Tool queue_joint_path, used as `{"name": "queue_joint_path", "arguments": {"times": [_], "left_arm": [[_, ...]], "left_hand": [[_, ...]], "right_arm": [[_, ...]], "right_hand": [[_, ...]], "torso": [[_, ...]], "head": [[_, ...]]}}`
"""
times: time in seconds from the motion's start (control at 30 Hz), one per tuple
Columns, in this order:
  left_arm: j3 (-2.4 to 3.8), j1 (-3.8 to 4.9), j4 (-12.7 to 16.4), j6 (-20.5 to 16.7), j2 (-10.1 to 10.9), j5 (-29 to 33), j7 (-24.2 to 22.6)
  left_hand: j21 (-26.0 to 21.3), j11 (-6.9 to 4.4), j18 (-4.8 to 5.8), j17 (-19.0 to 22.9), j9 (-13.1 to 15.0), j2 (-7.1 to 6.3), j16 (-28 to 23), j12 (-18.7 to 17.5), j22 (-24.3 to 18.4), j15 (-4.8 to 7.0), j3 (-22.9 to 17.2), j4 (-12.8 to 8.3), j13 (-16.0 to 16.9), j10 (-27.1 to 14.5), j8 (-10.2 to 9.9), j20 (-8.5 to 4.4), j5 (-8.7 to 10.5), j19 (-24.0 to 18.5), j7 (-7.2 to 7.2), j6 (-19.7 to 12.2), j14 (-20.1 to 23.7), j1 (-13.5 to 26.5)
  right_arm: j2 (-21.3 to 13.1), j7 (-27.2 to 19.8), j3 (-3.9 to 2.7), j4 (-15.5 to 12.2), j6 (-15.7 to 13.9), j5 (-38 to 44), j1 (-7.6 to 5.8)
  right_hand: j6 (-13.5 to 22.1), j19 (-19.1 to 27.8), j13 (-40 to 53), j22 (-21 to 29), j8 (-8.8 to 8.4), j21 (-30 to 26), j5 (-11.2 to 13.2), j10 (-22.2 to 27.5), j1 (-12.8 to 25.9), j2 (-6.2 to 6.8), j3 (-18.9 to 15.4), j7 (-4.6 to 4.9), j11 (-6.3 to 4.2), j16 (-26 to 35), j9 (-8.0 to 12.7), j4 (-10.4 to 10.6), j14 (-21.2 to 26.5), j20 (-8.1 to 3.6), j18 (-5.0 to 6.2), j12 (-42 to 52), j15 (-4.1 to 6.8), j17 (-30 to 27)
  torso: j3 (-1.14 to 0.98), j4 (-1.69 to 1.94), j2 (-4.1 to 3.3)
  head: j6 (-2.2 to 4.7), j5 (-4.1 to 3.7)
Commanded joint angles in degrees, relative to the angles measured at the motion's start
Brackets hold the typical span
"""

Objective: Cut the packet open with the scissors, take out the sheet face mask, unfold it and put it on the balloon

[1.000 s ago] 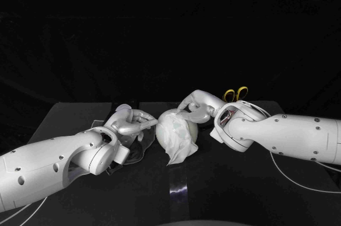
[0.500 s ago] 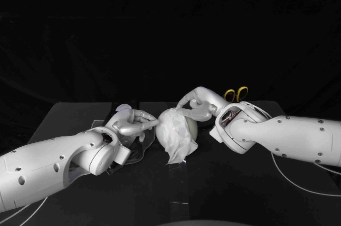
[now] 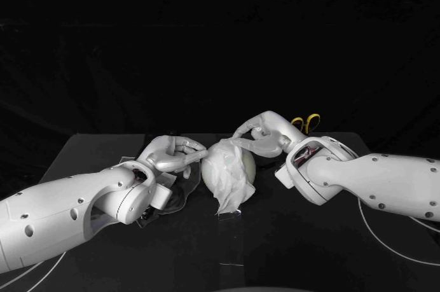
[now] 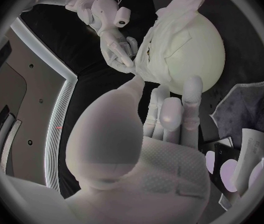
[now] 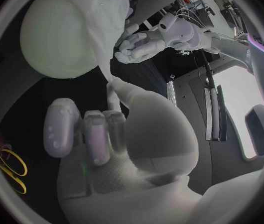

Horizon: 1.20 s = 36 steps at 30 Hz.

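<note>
Balloon: we see the pale balloon [image 3: 246,168] standing on the black table [image 3: 302,241], between the two hands.
Sheet face mask: the sheet face mask [image 3: 224,177] lies unfolded over the balloon's top and the side facing the left arm. Its lower edge hangs crumpled down to the table.
Left hand: the left hand [image 3: 172,153] is at the mask-covered side of the balloon. In the left wrist view its fingers [image 4: 191,92] lie side by side, reaching to the balloon's bare surface, and the thumb points at the mask's edge. We cannot tell whether it pinches the mask or only touches it.
Right hand: the right hand [image 3: 259,134] sits at the balloon's top, fingers curled down onto the mask. In the right wrist view a thin strip of mask runs to the thumb tip, while the other fingers [image 5: 94,134] are curled in together. We cannot tell whether that strip is pinched.
Packet: the packet [image 3: 184,187] lies on the table under the left wrist, just beside the balloon.
Scissors: the yellow-handled scissors [image 3: 307,121] lie behind the right wrist, apart from both hands.
</note>
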State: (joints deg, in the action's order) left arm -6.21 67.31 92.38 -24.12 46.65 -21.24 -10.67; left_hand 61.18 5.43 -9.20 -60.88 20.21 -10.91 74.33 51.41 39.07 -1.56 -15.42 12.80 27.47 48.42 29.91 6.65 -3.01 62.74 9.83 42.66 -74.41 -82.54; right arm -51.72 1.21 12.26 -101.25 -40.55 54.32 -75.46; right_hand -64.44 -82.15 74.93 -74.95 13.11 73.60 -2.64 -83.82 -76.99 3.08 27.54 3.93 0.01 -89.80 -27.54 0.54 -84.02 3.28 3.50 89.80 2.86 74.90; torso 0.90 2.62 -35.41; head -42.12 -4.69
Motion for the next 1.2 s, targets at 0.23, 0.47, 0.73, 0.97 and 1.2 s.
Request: {"name": "queue_joint_path", "arguments": {"times": [0.23, 0.47, 0.73, 0.97, 1.2], "left_arm": [[0.41, 0.04, 0.04, 1.24, -0.39, 0.80, -3.06], [0.48, 0.04, -0.46, 1.17, -0.93, -1.14, -3.49], [0.90, 0.04, -2.14, -0.10, -2.60, -7.17, -5.21], [1.27, 0.04, -3.36, 0.69, -3.94, -13.75, -6.38], [1.58, 0.04, -3.06, 3.91, -5.06, -19.45, -6.70]], "left_hand": [[0.10, 0.15, -0.11, -0.06, -0.70, 0.50, 0.35, 0.39, 0.16, -0.15, -0.39, -0.67, -0.38, -0.46, -0.65, 0.30, 0.18, -0.49, 0.01, -0.95, 0.54, -2.41], [0.00, 0.13, -0.20, 0.23, -1.18, 0.67, 0.29, 0.25, -0.10, -0.11, -1.10, -1.40, -0.78, -0.63, -0.82, 0.28, 0.18, -0.87, 0.02, -1.12, 0.83, -4.12], [-7.56, 3.21, -0.38, 15.93, -3.08, -0.55, -10.18, -3.42, -7.32, -3.40, -1.34, -3.43, -2.71, -15.80, -1.97, 2.56, 0.28, -12.45, 0.65, -4.47, 23.91, -6.02], [-9.27, 6.01, -0.13, 17.24, -4.17, -0.68, -9.02, -5.25, -7.27, -6.30, 2.23, -5.31, -5.03, -27.07, -2.14, 5.37, 0.22, -17.46, -0.34, -7.19, 34.96, -6.40], [-9.39, 3.76, -1.20, 19.64, -5.11, 0.55, -6.00, -5.55, -6.81, -4.51, 13.06, -2.74, -8.26, -27.07, -2.27, 5.40, 0.11, -18.08, -2.21, -6.92, 36.62, -6.43]], "right_arm": [[-1.32, -3.99, -0.04, -1.55, -1.84, -1.96, 0.01], [-2.26, -4.91, -0.07, -2.16, -3.07, -2.16, 0.01], [-2.48, -6.16, -0.18, -2.43, -4.15, -2.62, 0.00], [-2.48, -6.64, -0.29, -2.56, -4.37, -2.79, -0.05], [-2.47, -6.83, -0.39, -2.64, -4.51, -2.83, -0.12]], "right_hand": [[-0.40, -0.34, 15.07, -10.56, 0.23, 0.36, -0.14, -6.18, -0.17, -0.22, 0.33, -0.04, -0.38, -0.20, -1.26, 0.07, -5.98, -0.32, -0.12, 0.20, 0.54, 15.10], [-0.40, -0.34, 15.07, -10.56, 0.23, 0.36, -0.14, -6.18, -0.17, -0.22, 0.33, -0.04, -0.38, -0.20, -1.26, 0.07, -5.98, -0.32, -0.12, 0.20, 0.54, 15.10], [-0.37, -0.47, 15.07, -10.63, 0.26, 0.64, -0.14, -6.18, -0.13, -0.22, 0.41, -0.04, -0.38, -0.20, -1.30, 0.04, -5.98, -0.33, -0.18, 0.20, 0.55, 15.10], [-0.37, -0.50, 15.07, -10.65, 0.27, 0.71, -0.14, -6.18, -0.12, -0.21, 0.45, -0.04, -0.38, -0.20, -1.31, 0.02, -5.98, -0.33, -0.19, 0.20, 0.55, 15.10], [-0.36, -0.55, 15.07, -10.68, 0.30, 0.79, -0.14, -6.18, -0.11, -0.18, 0.51, -0.05, -0.39, -0.20, -1.34, -0.03, -5.98, -0.34, -0.21, 0.20, 0.55, 15.10]], "torso": [[0.00, 0.06, 0.01], [0.00, 0.05, -0.05], [-0.01, 0.00, -0.05], [0.00, 0.05, -0.04], [0.02, 0.12, 0.01]], "head": [[0.25, 0.04], [0.56, -0.13], [1.05, -0.15], [1.35, -0.17], [2.01, -0.19]]}}
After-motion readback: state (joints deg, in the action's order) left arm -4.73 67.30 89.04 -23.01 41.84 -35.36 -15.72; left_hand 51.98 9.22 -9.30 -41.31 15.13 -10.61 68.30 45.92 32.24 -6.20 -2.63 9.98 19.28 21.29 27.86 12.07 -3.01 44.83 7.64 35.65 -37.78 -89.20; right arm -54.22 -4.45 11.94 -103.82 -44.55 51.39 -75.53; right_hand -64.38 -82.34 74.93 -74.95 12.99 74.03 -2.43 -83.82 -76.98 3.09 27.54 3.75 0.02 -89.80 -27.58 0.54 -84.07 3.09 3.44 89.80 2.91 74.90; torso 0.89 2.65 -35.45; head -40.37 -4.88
